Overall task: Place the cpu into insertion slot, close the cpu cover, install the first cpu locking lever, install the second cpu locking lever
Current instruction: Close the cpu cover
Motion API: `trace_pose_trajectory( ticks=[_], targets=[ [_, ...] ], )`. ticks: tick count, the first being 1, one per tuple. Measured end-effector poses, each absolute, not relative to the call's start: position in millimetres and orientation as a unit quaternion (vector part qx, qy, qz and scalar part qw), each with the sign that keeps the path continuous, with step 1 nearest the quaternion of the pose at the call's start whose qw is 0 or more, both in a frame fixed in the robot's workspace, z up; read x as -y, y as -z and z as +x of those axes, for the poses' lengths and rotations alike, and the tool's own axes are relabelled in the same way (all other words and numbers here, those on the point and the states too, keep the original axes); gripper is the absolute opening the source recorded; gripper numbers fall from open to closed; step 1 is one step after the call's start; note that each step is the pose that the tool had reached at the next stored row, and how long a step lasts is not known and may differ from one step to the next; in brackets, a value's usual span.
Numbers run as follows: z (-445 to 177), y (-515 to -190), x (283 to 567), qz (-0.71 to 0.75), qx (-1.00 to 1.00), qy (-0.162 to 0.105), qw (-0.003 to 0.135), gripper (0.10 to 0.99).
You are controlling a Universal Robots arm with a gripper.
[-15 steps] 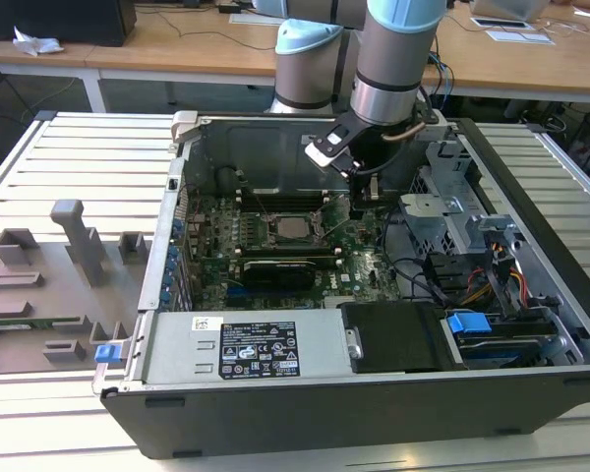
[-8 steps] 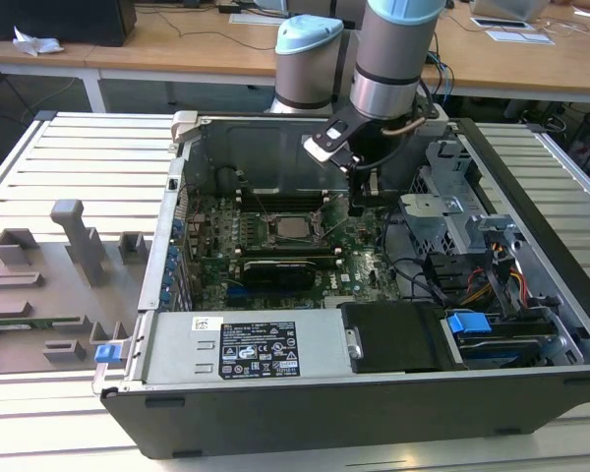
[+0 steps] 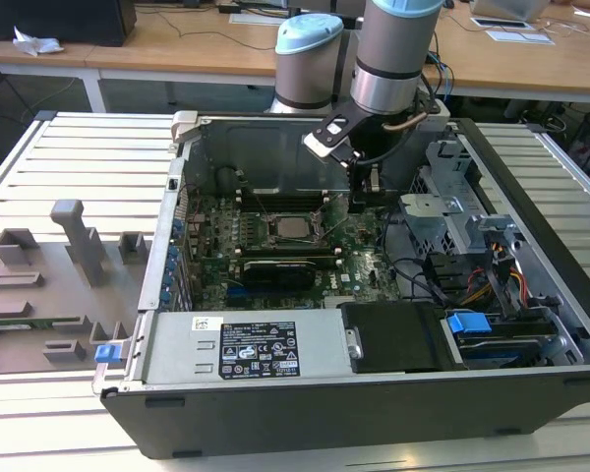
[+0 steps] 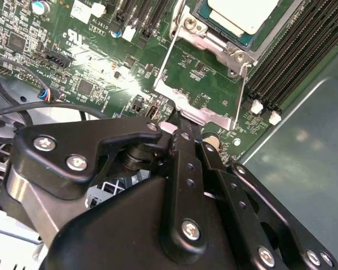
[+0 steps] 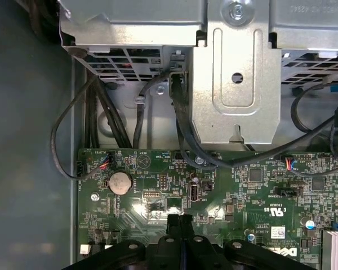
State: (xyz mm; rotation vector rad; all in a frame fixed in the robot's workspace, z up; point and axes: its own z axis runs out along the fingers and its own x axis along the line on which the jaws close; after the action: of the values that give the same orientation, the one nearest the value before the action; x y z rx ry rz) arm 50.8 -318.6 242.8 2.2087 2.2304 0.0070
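Note:
The cpu [image 3: 295, 228] with its silver-grey top lies in the insertion slot [image 4: 190, 25] on the green motherboard, and it also appears in the second wrist view as the cpu [image 4: 242, 14]. The cpu cover [image 4: 194, 109], a thin silvery frame, stands swung open away from the slot, so the green board shows through its window. My gripper [image 4: 177, 125] is shut, with its tips right at the cover's free edge and apparently touching it. In the exterior view the gripper [image 3: 367, 184] hangs inside the case to the right of the slot. The first wrist view has the shut fingertips [image 5: 174, 220] over the board.
Black memory slots [image 4: 287, 62] run beside the socket. A metal drive cage [image 5: 236, 67] and black cables [image 5: 180, 129] lie close to the gripper. The power supply [image 3: 246, 344] fills the case front. A grey fixture [image 3: 69, 246] sits on the table at the exterior view's left.

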Motion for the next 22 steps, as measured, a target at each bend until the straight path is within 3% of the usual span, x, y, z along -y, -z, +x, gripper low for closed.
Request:
trace_pose_trajectory(
  ticks=[22],
  targets=[
    [16.7,-242.8,318.7,0.704,-0.711,-0.002,0.001,0.106]
  ],
)
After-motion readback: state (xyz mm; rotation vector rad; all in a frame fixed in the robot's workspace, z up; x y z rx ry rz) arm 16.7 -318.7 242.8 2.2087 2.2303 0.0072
